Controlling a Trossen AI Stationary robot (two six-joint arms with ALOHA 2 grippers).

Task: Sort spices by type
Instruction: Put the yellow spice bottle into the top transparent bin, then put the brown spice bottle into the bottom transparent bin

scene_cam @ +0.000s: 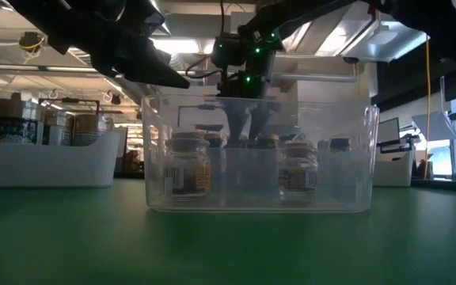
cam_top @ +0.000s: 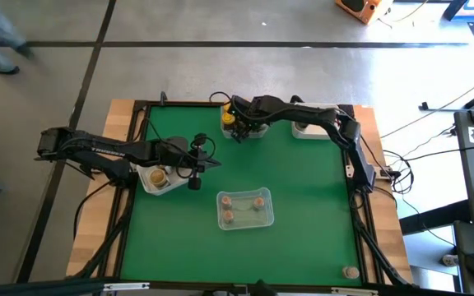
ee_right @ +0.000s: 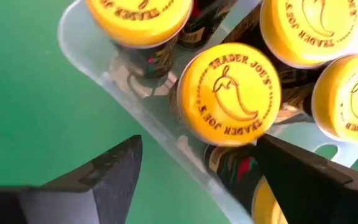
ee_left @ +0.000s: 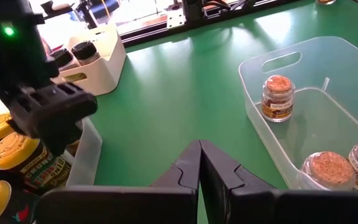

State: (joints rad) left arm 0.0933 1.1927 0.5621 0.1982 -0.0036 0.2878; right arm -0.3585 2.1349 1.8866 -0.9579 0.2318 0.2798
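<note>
The right gripper [ee_right: 194, 171] hangs over a clear tub [ee_right: 135, 118] at the far edge of the green table [cam_top: 303, 214], fingers spread wide, holding nothing. Right under it stands a spice jar [ee_right: 229, 93] with its yellow lid pointing straight up, maybe resting on the tub's rim. More yellow jars [ee_right: 138, 18] stand upright beside it. The left gripper [ee_left: 199, 171] is pinched shut and empty, near the clear middle tub [ee_left: 291, 59], where tan-lidded jars [ee_left: 277, 98] stand upright.
</note>
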